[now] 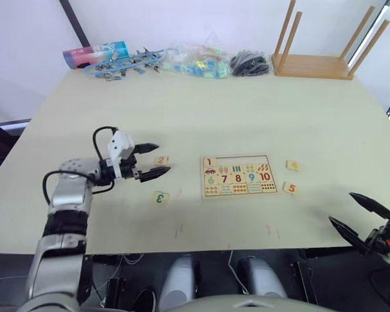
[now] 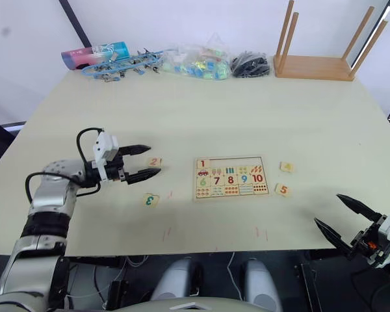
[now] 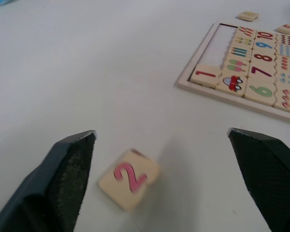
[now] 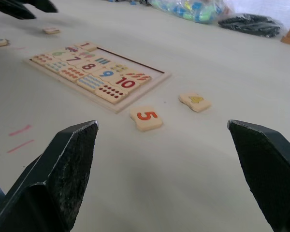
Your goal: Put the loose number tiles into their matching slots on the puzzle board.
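The puzzle board (image 1: 237,177) lies at the table's middle front. Its upper row has the red 1 tile (image 1: 209,162) seated at its left end, and the slots (image 3: 222,41) beside it are bare. Loose tiles lie around it: the 2 (image 1: 161,160) and green 3 (image 1: 160,197) to the left, the yellow 4 (image 1: 293,166) and orange 5 (image 1: 290,188) to the right. My left gripper (image 1: 162,158) is open, its fingers straddling the 2 tile (image 3: 129,179) without touching it. My right gripper (image 1: 340,207) is open and empty near the front right edge, short of the 5 tile (image 4: 146,117).
An upturned wooden stool (image 1: 315,62) stands at the back right. Along the back edge lie a black bundle (image 1: 250,64), a clear bag of colourful pieces (image 1: 195,62), blue tools (image 1: 120,65) and a pink-and-blue cylinder (image 1: 94,53). Short red marks (image 1: 179,229) dot the front.
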Available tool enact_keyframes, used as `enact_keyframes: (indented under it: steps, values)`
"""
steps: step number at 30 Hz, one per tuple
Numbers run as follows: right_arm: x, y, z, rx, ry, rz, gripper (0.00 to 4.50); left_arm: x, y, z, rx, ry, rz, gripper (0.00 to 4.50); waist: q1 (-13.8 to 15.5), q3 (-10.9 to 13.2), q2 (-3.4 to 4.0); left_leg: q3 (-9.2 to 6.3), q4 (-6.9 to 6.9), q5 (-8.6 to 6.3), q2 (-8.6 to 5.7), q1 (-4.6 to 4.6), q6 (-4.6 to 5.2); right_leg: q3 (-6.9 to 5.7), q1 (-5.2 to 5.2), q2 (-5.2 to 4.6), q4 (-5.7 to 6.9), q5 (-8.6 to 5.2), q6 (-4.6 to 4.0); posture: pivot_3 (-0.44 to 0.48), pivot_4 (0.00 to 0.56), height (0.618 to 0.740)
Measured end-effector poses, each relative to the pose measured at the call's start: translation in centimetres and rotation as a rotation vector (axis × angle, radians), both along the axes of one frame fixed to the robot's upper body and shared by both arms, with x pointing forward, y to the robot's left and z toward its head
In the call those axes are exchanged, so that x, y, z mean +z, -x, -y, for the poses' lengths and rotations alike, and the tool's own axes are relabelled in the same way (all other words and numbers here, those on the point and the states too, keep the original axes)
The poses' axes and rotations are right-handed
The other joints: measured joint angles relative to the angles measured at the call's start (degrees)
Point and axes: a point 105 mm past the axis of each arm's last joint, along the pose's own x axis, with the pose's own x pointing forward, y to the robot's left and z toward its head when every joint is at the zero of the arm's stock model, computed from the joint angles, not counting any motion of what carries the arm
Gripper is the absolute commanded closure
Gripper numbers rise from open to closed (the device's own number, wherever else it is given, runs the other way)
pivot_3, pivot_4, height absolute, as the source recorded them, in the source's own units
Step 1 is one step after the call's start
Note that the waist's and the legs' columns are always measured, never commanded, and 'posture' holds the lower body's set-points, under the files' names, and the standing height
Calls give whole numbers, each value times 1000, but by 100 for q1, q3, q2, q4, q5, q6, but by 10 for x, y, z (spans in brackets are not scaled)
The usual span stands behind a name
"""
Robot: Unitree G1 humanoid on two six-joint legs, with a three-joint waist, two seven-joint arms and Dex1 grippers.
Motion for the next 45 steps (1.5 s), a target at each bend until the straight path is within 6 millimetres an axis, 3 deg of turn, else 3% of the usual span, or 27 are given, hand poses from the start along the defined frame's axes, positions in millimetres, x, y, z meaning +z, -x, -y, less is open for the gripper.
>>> enact_keyframes:
  steps: [10,20,31,45]
  values:
    - [-4,6,9,-54,-6,-48,0,-19,57,-44,173,23,-54,16,10,-2,4,6,-8,-1,8,6,-1,-4,0,-17,-2,-13,-22,0,150,737]
    - [-7,12,12,-64,-13,-67,0,-23,85,-63,290,27,-58,16,2,-5,3,12,-13,-1,9,10,-1,-6,0,-20,-5,-16,-27,0,150,737]
    - [7,13,7,-68,-20,-51,0,-20,99,-68,235,18,-54,16,6,-9,0,13,-13,-2,12,10,-1,-7,-1,-21,-7,-20,-34,0,150,737]
    - [11,12,3,-78,-18,-53,0,-23,99,-67,191,10,-54,16,8,-9,0,13,-14,-2,12,10,-1,-8,0,-21,-9,-21,-34,0,150,737]
